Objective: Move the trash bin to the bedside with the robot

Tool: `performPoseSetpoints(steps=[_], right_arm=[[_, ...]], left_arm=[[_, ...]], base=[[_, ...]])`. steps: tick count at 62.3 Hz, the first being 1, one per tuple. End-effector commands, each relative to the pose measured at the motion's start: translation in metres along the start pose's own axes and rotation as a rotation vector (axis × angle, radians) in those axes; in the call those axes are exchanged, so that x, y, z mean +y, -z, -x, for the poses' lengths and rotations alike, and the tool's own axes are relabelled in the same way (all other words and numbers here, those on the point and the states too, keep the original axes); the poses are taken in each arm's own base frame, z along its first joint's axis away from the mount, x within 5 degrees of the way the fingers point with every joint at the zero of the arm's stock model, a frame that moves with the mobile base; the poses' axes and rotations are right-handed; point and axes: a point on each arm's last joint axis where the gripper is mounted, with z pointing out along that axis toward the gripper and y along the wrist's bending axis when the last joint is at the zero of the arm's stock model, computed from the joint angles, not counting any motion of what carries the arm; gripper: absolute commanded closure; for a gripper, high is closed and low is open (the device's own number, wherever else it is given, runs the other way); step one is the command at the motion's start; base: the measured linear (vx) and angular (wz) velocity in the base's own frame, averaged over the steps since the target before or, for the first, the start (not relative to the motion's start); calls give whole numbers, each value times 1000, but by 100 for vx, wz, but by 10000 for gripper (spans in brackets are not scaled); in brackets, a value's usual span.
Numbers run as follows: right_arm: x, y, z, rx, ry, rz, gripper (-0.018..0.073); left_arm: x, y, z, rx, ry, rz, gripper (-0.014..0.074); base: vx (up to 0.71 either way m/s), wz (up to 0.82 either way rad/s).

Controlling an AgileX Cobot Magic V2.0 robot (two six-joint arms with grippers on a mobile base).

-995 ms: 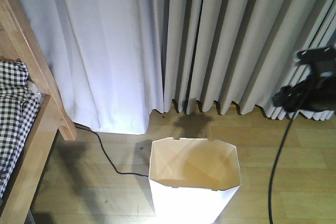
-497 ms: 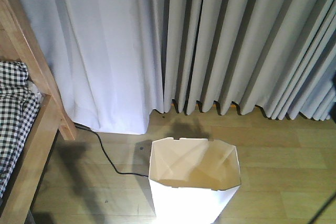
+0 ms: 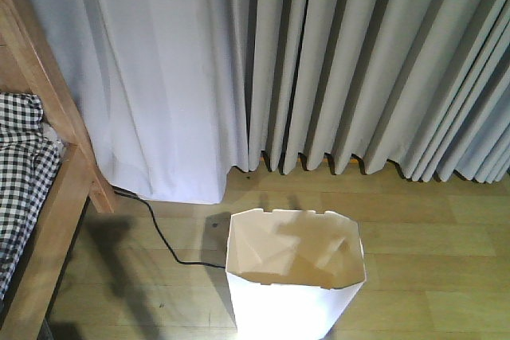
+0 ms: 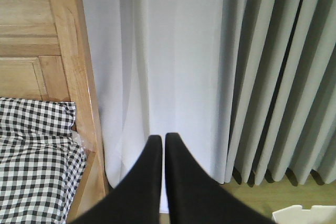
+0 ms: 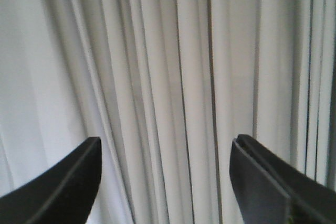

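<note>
White trash bin [image 3: 295, 292] apart from clenched left claw [image 4: 160, 139], released right claw [image 5: 167, 153].

Pleated grey curtains [image 3: 374, 69] hung floor-length across the back, beside a paler, whiter curtain panel [image 3: 159, 77] on the left. Wooden plank floor [image 3: 430, 244] below, light in tone. Thin black cable [image 3: 163, 240] trailed from under the white panel's hem and curved across the boards, its far end hidden behind the bin. Faint shadows on the floor.
</note>
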Motion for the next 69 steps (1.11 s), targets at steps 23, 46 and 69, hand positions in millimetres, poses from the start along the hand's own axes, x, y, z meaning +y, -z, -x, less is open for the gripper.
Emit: performPoseSetpoints(steps=[23, 46, 69], right_arm=[[-2, 0, 10, -29, 89, -36, 312], [-5, 0, 12, -55, 72, -63, 568], [-5, 1, 4, -33, 94, -63, 568]], left_arm=[[0, 0, 1, -65, 7, -5, 603], [0, 0, 1, -65, 7, -5, 603], [0, 0, 1, -65, 7, -5, 603]], base=[[0, 0], [0, 0], [0, 0]])
